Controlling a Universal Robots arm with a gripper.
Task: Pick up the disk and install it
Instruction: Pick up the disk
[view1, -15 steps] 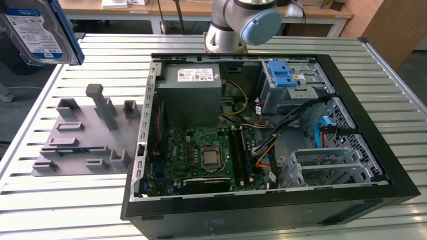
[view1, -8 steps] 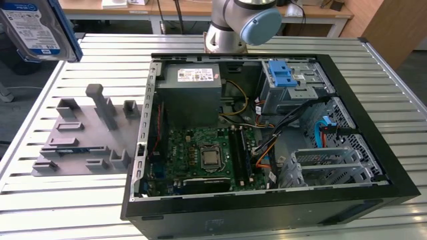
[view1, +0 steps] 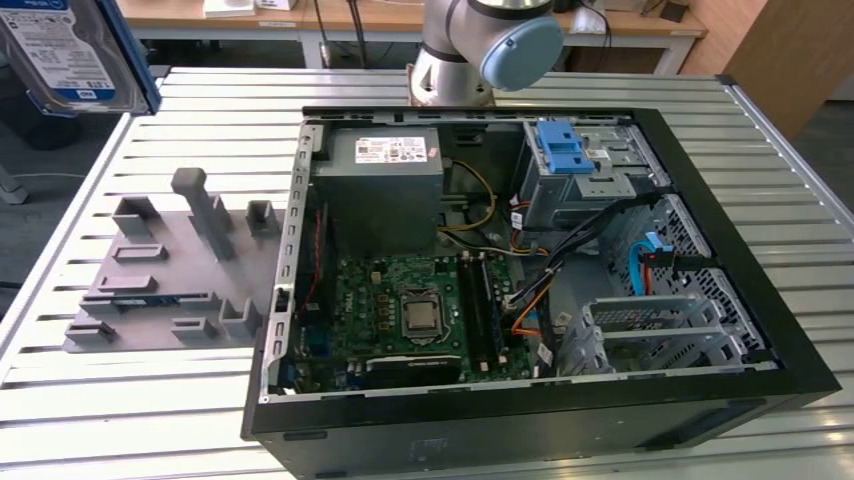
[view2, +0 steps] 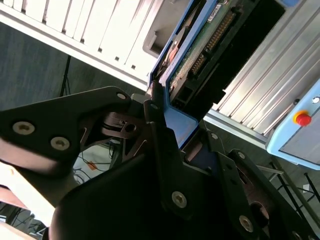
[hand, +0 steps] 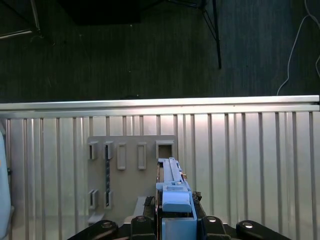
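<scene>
The gripper (view2: 172, 125) is clamped on one end of the disk (view1: 67, 50), whose long axis points straight out toward the table (hand: 250, 165).

Greyish, perhaps silver arm (view1: 445, 62), pale-blue joint cap (view1: 522, 52); black screw-studded end effector (view2: 172, 122).

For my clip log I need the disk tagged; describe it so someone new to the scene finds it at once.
From the open black computer case on the slatted table, look to the exterior view's top left corner. There the disk hangs clear of the table, clamped in the gripper. Unlike the grey power-supply box in the case, it is flat, silver, white-and-blue labelled and blue-railed.
</scene>
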